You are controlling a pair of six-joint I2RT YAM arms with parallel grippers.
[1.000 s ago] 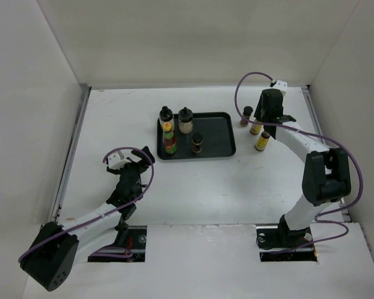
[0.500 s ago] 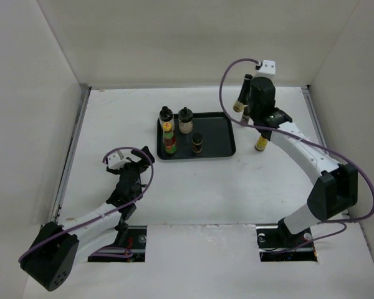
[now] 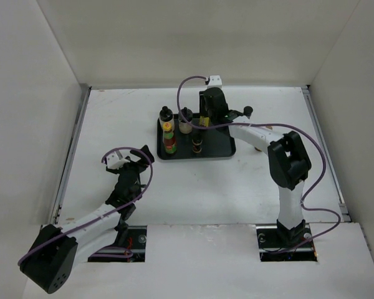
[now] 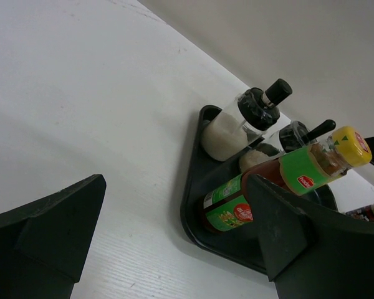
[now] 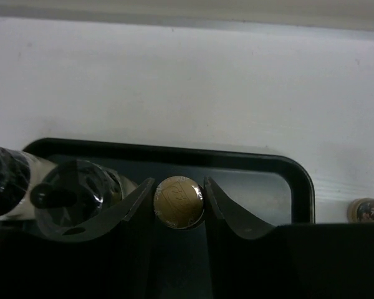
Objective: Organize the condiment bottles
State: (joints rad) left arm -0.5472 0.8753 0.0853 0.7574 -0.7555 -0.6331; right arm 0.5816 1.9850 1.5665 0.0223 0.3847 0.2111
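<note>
Currently my right claw (image 5: 179, 189) is pinched tight on the round gold cap of a slim yellow-labelled bottle (image 5: 179, 204), upright above the glossy black rectangular tray (image 5: 255, 187); I can't tell whether its base touches. Just beside it stand the pale black-capped bottles (image 4: 234, 128), the red-green plastic bottle with a yellow cap (image 4: 268, 184) and a short brown dark-capped bottle (image 3: 197, 144). My left claw (image 4: 174, 193) gapes wide, holding nothing, over the matte white table (image 3: 237, 187).
</note>
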